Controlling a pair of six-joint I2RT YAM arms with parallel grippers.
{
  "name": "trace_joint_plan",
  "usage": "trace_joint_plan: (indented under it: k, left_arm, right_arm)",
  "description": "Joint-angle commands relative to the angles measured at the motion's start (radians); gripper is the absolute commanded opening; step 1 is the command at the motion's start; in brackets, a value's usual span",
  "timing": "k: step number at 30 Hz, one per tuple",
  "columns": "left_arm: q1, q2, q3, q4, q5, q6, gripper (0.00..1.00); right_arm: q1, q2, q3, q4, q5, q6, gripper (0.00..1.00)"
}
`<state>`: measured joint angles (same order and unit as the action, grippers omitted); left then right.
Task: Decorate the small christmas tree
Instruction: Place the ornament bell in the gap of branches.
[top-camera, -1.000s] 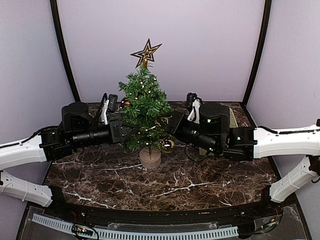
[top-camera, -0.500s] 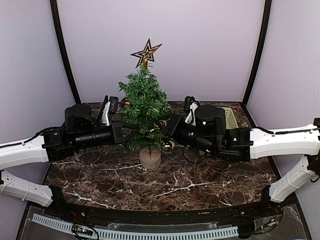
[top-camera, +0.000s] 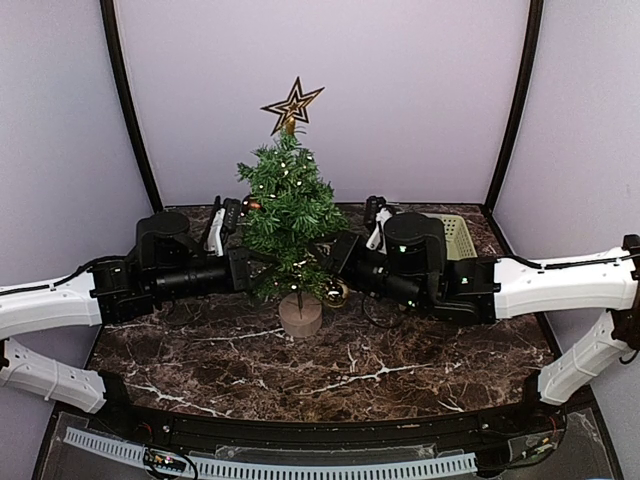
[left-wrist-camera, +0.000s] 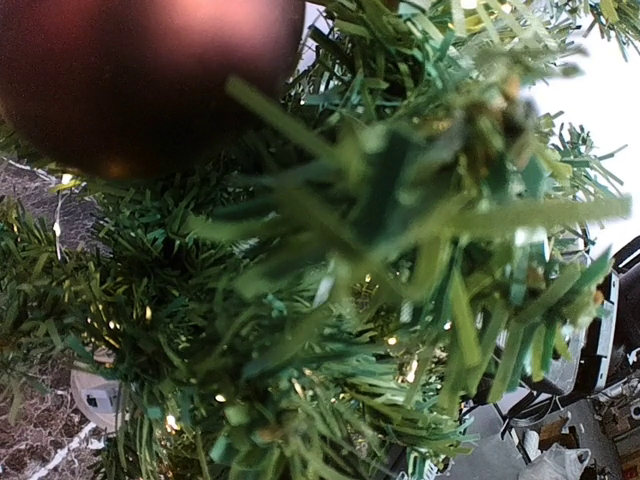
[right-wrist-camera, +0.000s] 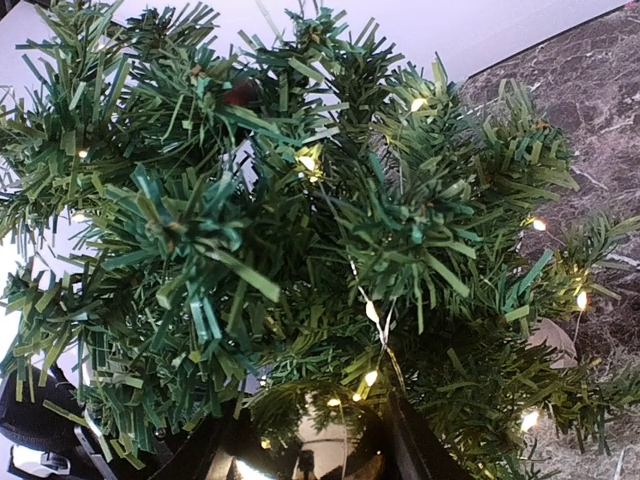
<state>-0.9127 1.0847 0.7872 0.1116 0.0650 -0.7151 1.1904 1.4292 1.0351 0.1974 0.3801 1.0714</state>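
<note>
As both arms have edged inward, the left gripper (top-camera: 258, 268), shut on nothing discernible, meets the small christmas tree (top-camera: 288, 215), mid-table toward 12 o'clock, at its 9 o'clock. The right gripper (right-wrist-camera: 310, 450), half-open, clasps a gold bauble (top-camera: 336, 292) at 4 o'clock, probably ready to hang.

The dark marble-patterned table (top-camera: 350, 370) is overlooked from above and behind the arm bases, toward the back wall (top-camera: 400, 100). The small dark-green bristly christmas tree (top-camera: 290, 215) is faced very closely by both wrist cameras from opposite sides and is shared by all views. The shiny gold bauble (top-camera: 335, 292) is shared only by the right wrist and overhead views.
</note>
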Motion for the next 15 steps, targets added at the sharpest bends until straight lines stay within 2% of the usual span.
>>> trace_joint_plan:
  k: [1, 8, 15]
  left_arm:
    - [0.004, 0.003, -0.016, 0.03, -0.037, 0.005, 0.0]
    - [0.003, 0.022, -0.005, 0.045, -0.049, 0.011, 0.0]
    - [0.003, 0.002, -0.007, 0.019, -0.05, 0.01, 0.0]
  right_arm:
    - [-0.006, 0.013, -0.015, 0.017, 0.012, 0.011, 0.28]
    - [-0.006, -0.012, -0.048, 0.022, 0.04, 0.027, 0.28]
    - [-0.007, -0.051, -0.064, 0.046, 0.032, 0.006, 0.41]
